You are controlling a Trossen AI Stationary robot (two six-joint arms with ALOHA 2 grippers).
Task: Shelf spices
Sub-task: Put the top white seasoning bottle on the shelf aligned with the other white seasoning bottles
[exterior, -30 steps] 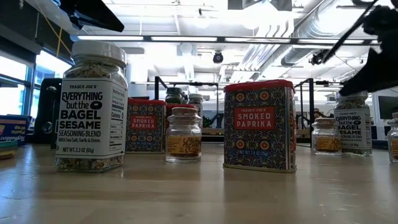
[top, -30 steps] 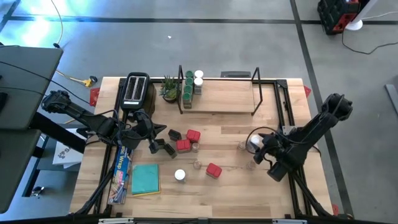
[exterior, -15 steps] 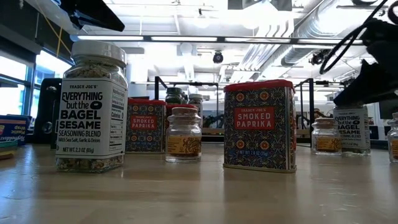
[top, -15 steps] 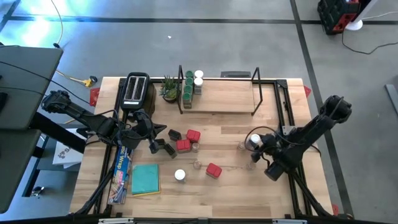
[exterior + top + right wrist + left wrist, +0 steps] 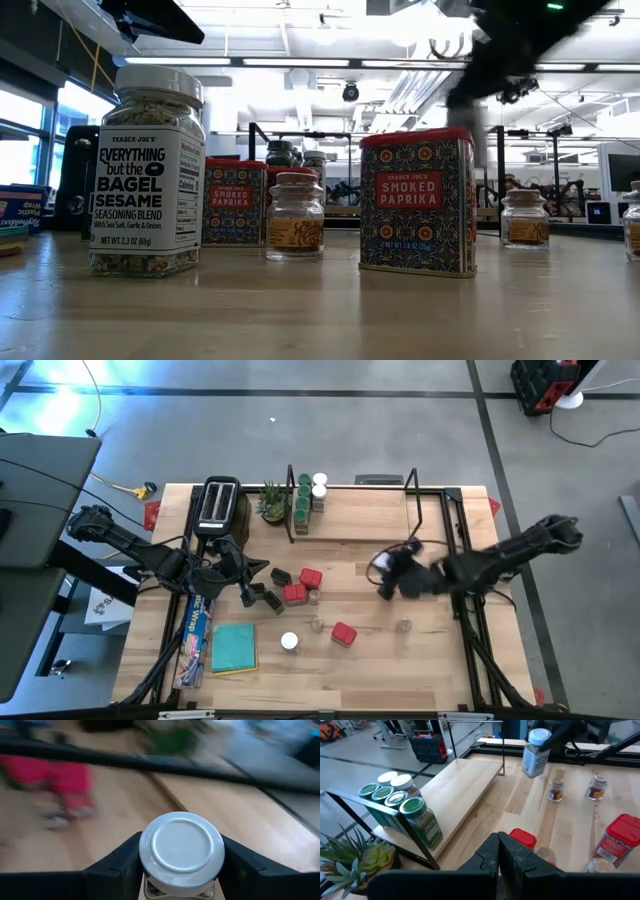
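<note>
Pale butcher-block planks make up the counter (image 5: 380,650), ringed by grey concrete floor. Over its right half the right gripper (image 5: 181,870) pinches a white-lidded jar (image 5: 181,851) between two matte black fingers (image 5: 117,865); that wrist view shows the lid as a smooth round disc with a raised rim, everything behind it smeared. From above the same jar is only a white patch within the gripper's dark blur in front of the shelf (image 5: 360,512), while the left wrist view shows it clearly, a clear glass body with a white label, held above the wood. The left gripper (image 5: 499,855) hangs over the counter's left part, fingers pressed together. On the shelf's left end stand green-lidded jars (image 5: 402,805) and white-lidded ones, tight against the black wire frame. Loose spices remain on the counter: red patterned tins (image 5: 417,200), tiny clear jars (image 5: 295,215) and a sesame blend jar (image 5: 147,170), whose lettering only the low view makes readable
</note>
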